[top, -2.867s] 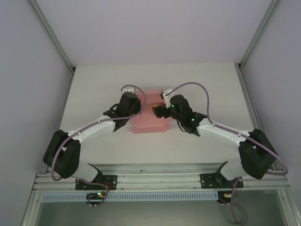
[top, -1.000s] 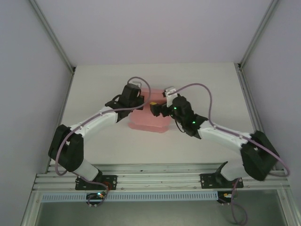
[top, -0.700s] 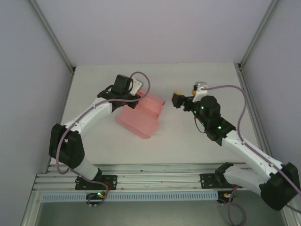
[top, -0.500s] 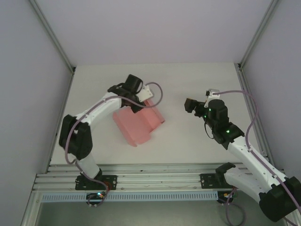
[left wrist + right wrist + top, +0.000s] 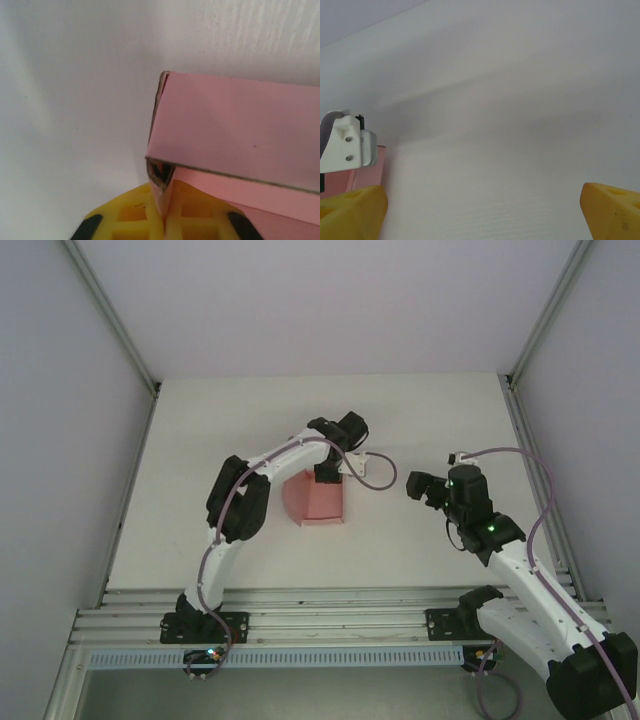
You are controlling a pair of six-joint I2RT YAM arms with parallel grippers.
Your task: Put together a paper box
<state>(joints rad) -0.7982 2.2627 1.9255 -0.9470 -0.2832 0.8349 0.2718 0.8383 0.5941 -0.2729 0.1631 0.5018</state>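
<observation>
**Item:** paper box (image 5: 315, 500), pale pink card, folded with its walls raised, resting on the counter (image 5: 200, 440) at centre frame in the top view.

**Left:** your left fingers (image 5: 130, 222), at the lower edge of the left wrist view, were pressed nearly together on a thin wall at the box's corner, likely to steady it.

**Right:** your right fingers (image 5: 350, 207) were spread wide and held nothing. They sat right of the box and apart from it, presumably to leave it room.
</observation>
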